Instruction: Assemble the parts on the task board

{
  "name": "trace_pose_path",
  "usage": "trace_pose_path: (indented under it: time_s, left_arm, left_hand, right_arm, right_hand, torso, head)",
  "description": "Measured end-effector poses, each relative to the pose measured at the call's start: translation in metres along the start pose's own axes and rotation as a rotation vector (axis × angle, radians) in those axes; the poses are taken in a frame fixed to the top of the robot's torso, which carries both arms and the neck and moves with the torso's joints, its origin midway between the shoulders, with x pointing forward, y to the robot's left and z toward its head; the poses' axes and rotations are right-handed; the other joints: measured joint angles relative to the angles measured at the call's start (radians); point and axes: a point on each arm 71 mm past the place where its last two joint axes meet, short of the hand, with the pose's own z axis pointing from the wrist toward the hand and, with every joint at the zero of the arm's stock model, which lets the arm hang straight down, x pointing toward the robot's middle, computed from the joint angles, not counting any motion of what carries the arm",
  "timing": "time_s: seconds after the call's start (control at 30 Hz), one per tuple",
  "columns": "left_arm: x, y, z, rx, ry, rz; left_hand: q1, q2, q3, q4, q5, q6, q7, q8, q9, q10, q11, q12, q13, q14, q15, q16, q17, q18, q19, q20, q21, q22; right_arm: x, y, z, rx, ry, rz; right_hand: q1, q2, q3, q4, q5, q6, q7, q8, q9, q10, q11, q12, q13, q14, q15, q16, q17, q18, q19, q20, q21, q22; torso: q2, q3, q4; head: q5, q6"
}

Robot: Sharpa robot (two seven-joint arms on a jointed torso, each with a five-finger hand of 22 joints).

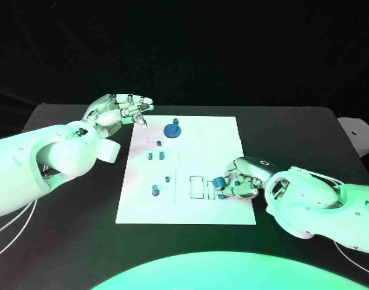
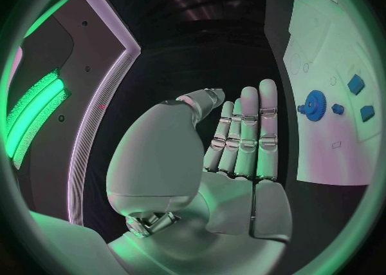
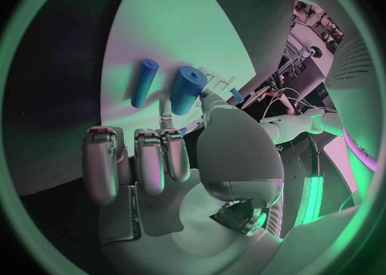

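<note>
The white task board [image 1: 210, 139] lies mid-table. On its far part sits a blue gear [image 1: 174, 130] [image 2: 314, 105], with small blue pieces [image 1: 156, 156] nearer and one more [image 1: 156, 191] by the near left. My left hand [image 1: 119, 111] [image 2: 241, 140] hovers off the board's far left corner, fingers together and slightly bent, holding nothing. My right hand [image 1: 241, 179] [image 3: 153, 159] hovers over the board's near right, fingers curled. Two blue cylinders show by its fingertips, one thin [image 3: 145, 82] and one thick [image 3: 186, 89] [image 1: 218, 181]. Its thumb reaches the thick one; whether it grips is hidden.
Rectangular slots [image 1: 193, 186] are cut in the board just left of my right hand. A white object [image 1: 359, 136] stands at the table's right edge. Bare black table [image 1: 80, 229] lies on both sides of the board.
</note>
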Motion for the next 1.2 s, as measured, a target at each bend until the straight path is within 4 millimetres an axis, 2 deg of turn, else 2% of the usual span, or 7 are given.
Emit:
trace_pose_path:
  time_s: [0.23, 0.5, 0.67, 0.73, 0.9, 1.03, 1.2]
  left_arm:
    - [0.0, 0.0, 0.0, -0.001, 0.002, -0.001]
    - [0.001, 0.0, 0.0, -0.002, 0.005, -0.002]
    - [0.001, 0.0, 0.0, -0.003, 0.006, -0.002]
    - [0.001, 0.0, 0.0, -0.003, 0.006, -0.002]
    - [0.001, 0.0, 0.0, -0.004, 0.006, -0.002]
    - [0.001, 0.0, 0.0, -0.005, 0.007, -0.002]
    - [0.001, 0.0, 0.0, -0.006, 0.007, -0.002]
  left_hand:
    - [-0.005, 0.005, 0.0, 0.0, 0.0, 0.0, 0.0, 0.0, 0.0, 0.0, 0.0, 0.0, 0.0, 0.0, 0.0, 0.0, 0.0, 0.0, -0.004, -0.004, 0.0, 0.001]
    - [-0.005, 0.005, 0.0, 0.0, 0.0, 0.0, 0.0, 0.0, 0.0, 0.0, 0.0, 0.0, 0.0, 0.0, 0.0, 0.0, -0.001, 0.0, -0.004, -0.004, 0.0, 0.001]
    - [-0.005, 0.005, 0.0, 0.0, 0.0, 0.0, 0.0, 0.0, 0.0, 0.0, 0.0, 0.0, -0.001, 0.0, 0.0, 0.0, -0.001, 0.0, -0.004, -0.004, 0.0, 0.001]
    - [-0.005, 0.005, 0.0, 0.0, 0.0, 0.0, 0.0, 0.0, 0.0, 0.0, 0.0, 0.0, -0.001, 0.0, 0.0, 0.0, -0.001, 0.0, -0.004, -0.004, 0.0, 0.001]
    - [-0.005, 0.005, 0.0, 0.0, 0.0, 0.0, 0.0, 0.0, 0.0, 0.0, 0.0, 0.0, -0.001, 0.0, 0.0, 0.0, -0.001, 0.0, -0.004, -0.004, 0.0, 0.001]
    - [-0.005, 0.005, 0.0, 0.0, 0.0, 0.0, 0.0, 0.0, 0.0, 0.0, 0.0, 0.0, -0.001, 0.0, 0.0, 0.0, -0.001, 0.0, -0.004, -0.004, 0.0, 0.001]
    - [-0.005, 0.005, 0.0, 0.0, 0.0, 0.0, 0.0, 0.0, 0.0, 0.0, 0.0, 0.0, -0.001, -0.004, -0.004, 0.0, -0.002, 0.0, -0.004, -0.004, 0.0, 0.001]
  right_arm:
    - [0.002, 0.0, 0.002, 0.004, 0.016, -0.01]
    - [0.001, 0.0, 0.005, 0.001, 0.02, -0.026]
    - [0.0, 0.0, 0.005, -0.002, 0.015, -0.027]
    - [0.0, 0.0, 0.005, -0.002, 0.01, -0.023]
    - [0.001, 0.0, 0.002, 0.005, -0.003, 0.008]
    - [0.001, -0.002, -0.001, 0.024, -0.004, 0.056]
    - [0.003, -0.004, -0.005, 0.06, 0.013, 0.146]
  right_hand:
    - [0.001, 0.0, -0.015, -0.005, 0.001, 0.003, -0.003, 0.0, 0.0, 0.0, 0.0, -0.004, 0.0, 0.0, 0.0, 0.0, 0.001, 0.0, 0.0, 0.0, 0.0, 0.001]
    - [0.072, 0.007, -0.02, -0.007, 0.012, 0.003, -0.002, 0.0, 0.0, -0.004, -0.004, -0.004, 0.0, 0.0, 0.0, 0.0, 0.001, 0.0, 0.0, 0.0, 0.0, 0.001]
    - [0.116, 0.025, -0.013, -0.001, 0.012, 0.005, -0.005, -0.004, -0.006, -0.004, -0.004, -0.004, 0.0, -0.003, -0.004, 0.0, 0.001, 0.0, 0.0, 0.0, 0.0, 0.001]
    - [0.12, 0.025, 0.003, 0.001, 0.011, 0.009, -0.001, -0.004, -0.009, -0.004, -0.011, -0.004, 0.0, 0.002, -0.009, 0.0, 0.001, 0.0, -0.002, -0.002, 0.0, 0.001]
    - [0.141, 0.005, 0.066, -0.007, 0.013, 0.012, 0.002, -0.004, -0.015, -0.005, -0.016, -0.004, 0.0, -0.002, -0.013, 0.0, 0.001, 0.0, 0.002, -0.009, 0.004, 0.001]
    - [0.154, -0.008, 0.117, -0.012, 0.058, 0.012, 0.002, -0.005, -0.021, -0.002, -0.02, -0.004, 0.0, 0.002, -0.016, 0.0, 0.001, 0.0, -0.002, -0.013, 0.007, 0.0]
    - [0.157, -0.011, 0.158, -0.009, 0.099, 0.016, 0.007, -0.014, -0.023, -0.002, -0.02, -0.004, 0.0, 0.0, -0.018, 0.0, 0.0, 0.0, 0.0, -0.014, 0.007, 0.0]
  torso:
    - [-0.001, -0.0005, -0.0002]
    - [-0.002, -0.0005, -0.0002]
    - [-0.002, -0.0005, -0.0005]
    - [-0.002, 0.0001, -0.0007]
    - [-0.001, 0.0008, -0.0008]
    - [-0.001, 0.0008, -0.0006]
    - [-0.001, 0.0001, -0.0003]
  head:
    - [0.0, -0.002]
    - [-0.001, -0.005]
    - [-0.001, -0.005]
    - [-0.002, -0.005]
    - [-0.001, -0.004]
    - [-0.002, -0.002]
    - [-0.003, -0.002]
